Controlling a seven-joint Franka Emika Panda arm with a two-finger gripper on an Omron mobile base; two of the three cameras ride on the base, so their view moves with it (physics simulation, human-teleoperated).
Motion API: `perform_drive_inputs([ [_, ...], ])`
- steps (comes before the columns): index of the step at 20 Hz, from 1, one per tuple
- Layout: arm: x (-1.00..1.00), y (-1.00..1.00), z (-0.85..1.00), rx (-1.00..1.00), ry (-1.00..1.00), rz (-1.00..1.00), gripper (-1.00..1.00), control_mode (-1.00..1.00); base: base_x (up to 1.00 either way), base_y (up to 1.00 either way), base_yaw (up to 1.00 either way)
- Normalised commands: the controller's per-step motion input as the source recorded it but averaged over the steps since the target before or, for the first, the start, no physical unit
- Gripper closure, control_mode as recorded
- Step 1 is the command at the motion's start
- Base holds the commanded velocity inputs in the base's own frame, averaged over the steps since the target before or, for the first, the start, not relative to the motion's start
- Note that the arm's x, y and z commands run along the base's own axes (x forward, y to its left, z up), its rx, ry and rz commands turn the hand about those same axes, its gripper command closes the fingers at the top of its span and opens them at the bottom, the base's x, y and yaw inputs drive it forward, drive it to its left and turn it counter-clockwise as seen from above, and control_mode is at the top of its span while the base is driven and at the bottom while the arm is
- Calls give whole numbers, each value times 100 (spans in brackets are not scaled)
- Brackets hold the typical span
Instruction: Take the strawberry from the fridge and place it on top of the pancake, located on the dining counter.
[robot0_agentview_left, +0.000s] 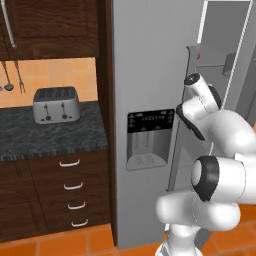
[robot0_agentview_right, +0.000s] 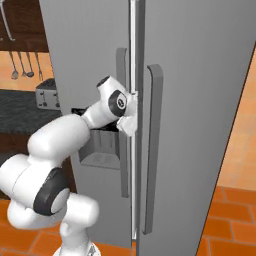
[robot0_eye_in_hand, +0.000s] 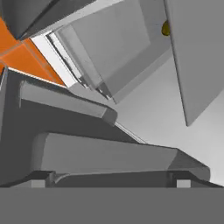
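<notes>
The tall grey fridge (robot0_agentview_left: 150, 60) stands right in front of me, its black dispenser panel (robot0_agentview_left: 149, 140) on the left door. The right door (robot0_agentview_right: 200, 100) stands ajar, so a slice of the grey interior (robot0_agentview_left: 220, 45) shows. My hand (robot0_agentview_right: 126, 116) is pressed into the gap between the two doors, beside the long vertical handles (robot0_agentview_right: 152, 145). In the hand view my gripper (robot0_eye_in_hand: 111, 183) is open, its fingertips wide apart, with a grey handle bar (robot0_eye_in_hand: 109, 155) lying just beyond them. A bit of the strawberry shows inside the fridge; the pancake and the dining counter are out of view.
A small round olive-green fruit (robot0_eye_in_hand: 165, 28) sits deep inside the fridge. Left of the fridge, a dark speckled counter (robot0_agentview_left: 50, 137) carries a silver toaster (robot0_agentview_left: 55, 104) over wood drawers (robot0_agentview_left: 70, 187). Utensils (robot0_agentview_left: 15, 75) hang on the wall. The floor is orange tile (robot0_agentview_right: 230, 215).
</notes>
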Motion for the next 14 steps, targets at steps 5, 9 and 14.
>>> perform_drive_inputs([
  [5,-47,-90,-14,-3,2,-26,-100,-100,0,0,0],
  [9,-92,-100,-2,0,-1,-23,-100,-100,0,0,0],
  [14,-73,-100,-3,1,-6,-19,-100,-100,0,0,0],
])
